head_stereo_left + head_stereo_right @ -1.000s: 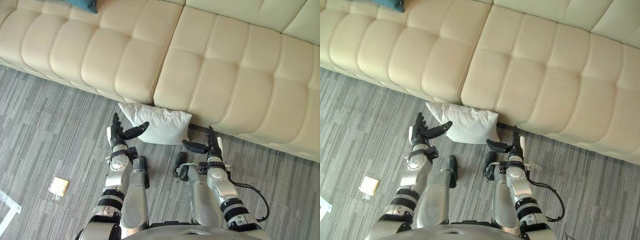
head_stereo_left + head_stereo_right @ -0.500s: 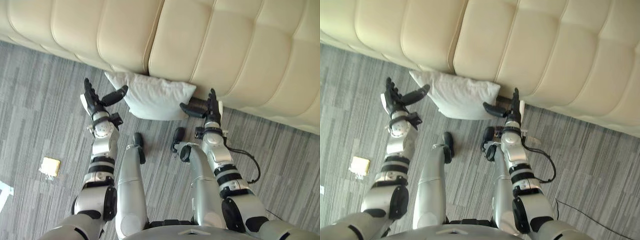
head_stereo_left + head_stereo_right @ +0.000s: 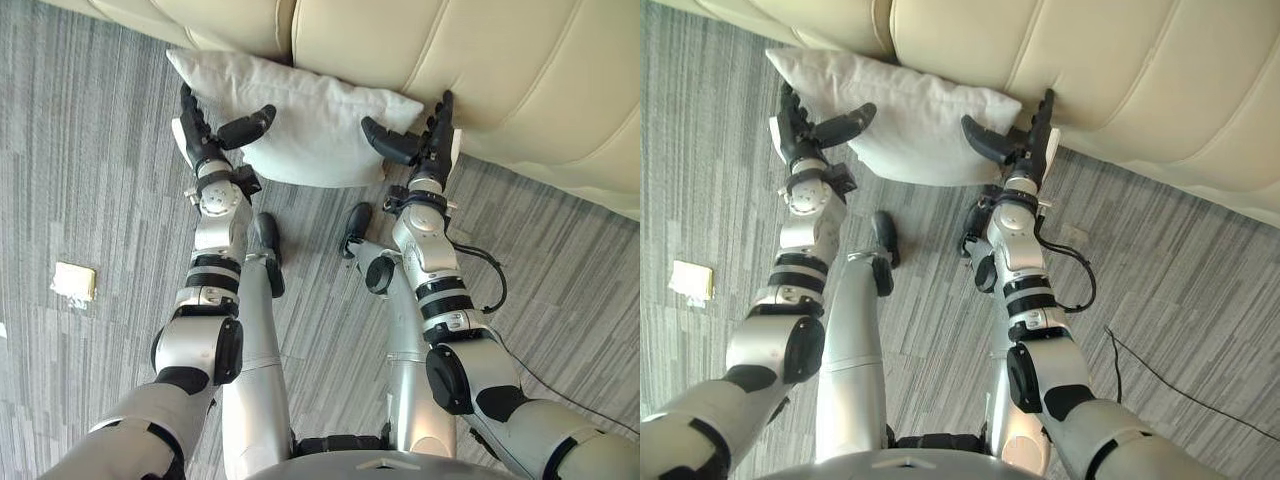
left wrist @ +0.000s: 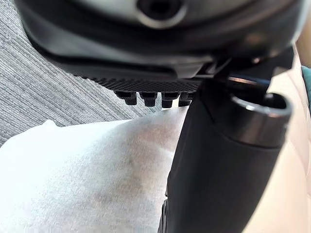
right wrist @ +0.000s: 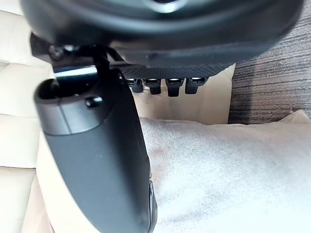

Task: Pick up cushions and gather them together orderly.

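Note:
A white cushion (image 3: 300, 125) lies on the grey floor, leaning against the front of the cream sofa (image 3: 480, 60). My left hand (image 3: 200, 140) is at the cushion's left edge, fingers straight, thumb stretched over the cushion's top. At the cushion's right edge is my right hand (image 3: 430, 145), also with straight fingers and its thumb reaching over the fabric. In the left wrist view the cushion (image 4: 82, 179) lies just past the thumb (image 4: 218, 165); the right wrist view shows the same cushion (image 5: 228, 174) beside that thumb (image 5: 97, 160). Neither hand is curled round it.
The sofa's tufted front runs across the top of the eye views. A small yellow-and-white object (image 3: 74, 281) lies on the carpet at the left. Grey carpet stretches to the left and right of my arms.
The camera has tilted down and closer. Both hands have reached forward, from short of the cushion to flanking its two sides with thumbs over it.

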Tool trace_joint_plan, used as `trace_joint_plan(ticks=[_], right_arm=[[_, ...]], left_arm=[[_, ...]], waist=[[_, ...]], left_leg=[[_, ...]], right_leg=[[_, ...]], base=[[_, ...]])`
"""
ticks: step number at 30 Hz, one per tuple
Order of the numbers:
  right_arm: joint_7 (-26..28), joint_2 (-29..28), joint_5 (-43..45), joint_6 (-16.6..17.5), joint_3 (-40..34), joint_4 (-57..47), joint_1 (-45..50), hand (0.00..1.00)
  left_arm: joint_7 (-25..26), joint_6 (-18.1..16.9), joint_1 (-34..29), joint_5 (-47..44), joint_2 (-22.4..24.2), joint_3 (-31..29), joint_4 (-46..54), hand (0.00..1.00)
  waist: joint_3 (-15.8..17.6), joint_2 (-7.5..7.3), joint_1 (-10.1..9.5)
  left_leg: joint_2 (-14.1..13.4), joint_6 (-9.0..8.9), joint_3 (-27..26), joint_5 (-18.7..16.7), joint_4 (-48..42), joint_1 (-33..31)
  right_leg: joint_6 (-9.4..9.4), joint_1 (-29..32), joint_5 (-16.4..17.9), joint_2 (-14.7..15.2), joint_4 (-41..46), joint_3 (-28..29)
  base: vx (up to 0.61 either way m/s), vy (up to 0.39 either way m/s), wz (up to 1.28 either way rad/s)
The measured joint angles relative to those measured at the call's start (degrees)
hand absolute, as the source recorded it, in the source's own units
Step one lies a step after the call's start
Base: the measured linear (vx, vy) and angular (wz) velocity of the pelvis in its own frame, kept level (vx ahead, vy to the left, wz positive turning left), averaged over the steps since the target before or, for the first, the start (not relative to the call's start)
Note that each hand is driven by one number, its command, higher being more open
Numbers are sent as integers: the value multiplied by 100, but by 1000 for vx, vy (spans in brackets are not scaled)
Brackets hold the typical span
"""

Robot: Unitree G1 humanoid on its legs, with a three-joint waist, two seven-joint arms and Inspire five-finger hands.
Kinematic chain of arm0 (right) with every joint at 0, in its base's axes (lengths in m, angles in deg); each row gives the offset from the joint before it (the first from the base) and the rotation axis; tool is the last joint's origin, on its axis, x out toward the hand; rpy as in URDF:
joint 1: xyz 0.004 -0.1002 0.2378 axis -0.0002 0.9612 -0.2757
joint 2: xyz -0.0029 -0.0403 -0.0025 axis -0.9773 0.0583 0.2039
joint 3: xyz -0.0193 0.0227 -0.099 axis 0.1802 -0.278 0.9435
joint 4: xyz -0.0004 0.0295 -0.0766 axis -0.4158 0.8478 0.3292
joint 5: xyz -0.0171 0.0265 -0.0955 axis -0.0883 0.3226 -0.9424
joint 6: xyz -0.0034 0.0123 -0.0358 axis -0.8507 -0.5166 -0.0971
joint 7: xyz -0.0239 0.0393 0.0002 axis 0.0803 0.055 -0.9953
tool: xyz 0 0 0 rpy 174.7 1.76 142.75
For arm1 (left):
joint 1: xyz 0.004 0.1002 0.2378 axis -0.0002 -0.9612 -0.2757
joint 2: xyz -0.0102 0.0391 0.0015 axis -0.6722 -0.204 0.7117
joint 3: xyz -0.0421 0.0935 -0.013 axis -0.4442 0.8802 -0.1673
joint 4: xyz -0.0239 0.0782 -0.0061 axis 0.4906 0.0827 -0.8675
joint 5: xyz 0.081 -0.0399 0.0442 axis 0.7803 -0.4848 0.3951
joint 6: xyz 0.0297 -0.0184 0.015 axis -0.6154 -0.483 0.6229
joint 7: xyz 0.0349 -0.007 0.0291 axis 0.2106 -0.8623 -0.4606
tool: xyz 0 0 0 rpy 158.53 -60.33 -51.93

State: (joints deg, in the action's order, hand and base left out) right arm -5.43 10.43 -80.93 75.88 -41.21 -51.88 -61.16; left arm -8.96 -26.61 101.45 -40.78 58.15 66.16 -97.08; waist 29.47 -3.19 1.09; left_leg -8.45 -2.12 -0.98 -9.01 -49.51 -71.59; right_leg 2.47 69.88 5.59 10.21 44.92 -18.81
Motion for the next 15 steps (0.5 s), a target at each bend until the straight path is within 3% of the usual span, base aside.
trace_joint_plan(ticks=[6,10,12,15], right_arm=[[-37,-97,472,314,-583,50,-319,0],[28,144,761,322,-678,279,-461,0],[320,319,921,139,-504,557,-492,0],[425,322,1071,-161,-43,754,-442,0]], left_arm=[[167,0,316,0,-39,69,-89,0],[199,-3,316,-2,-76,83,-86,0],[194,-2,319,-8,-30,149,-76,0],[331,12,308,-21,49,140,-71,0]], waist=[[0,-14,54],[0,-19,69],[0,-19,72],[3,-19,45]], left_leg=[[81,7,-11,221,255,-241],[81,8,-32,356,446,-242],[75,-22,-24,388,492,-234],[44,-76,13,420,458,-223]], right_leg=[[-80,232,-52,97,-197,-88],[-152,245,-112,108,-352,-150],[-138,247,-204,108,-377,-180],[52,253,-238,84,-330,-221]], base=[[-19,10,4],[-6,-22,-3],[14,-44,3],[32,-45,3]])
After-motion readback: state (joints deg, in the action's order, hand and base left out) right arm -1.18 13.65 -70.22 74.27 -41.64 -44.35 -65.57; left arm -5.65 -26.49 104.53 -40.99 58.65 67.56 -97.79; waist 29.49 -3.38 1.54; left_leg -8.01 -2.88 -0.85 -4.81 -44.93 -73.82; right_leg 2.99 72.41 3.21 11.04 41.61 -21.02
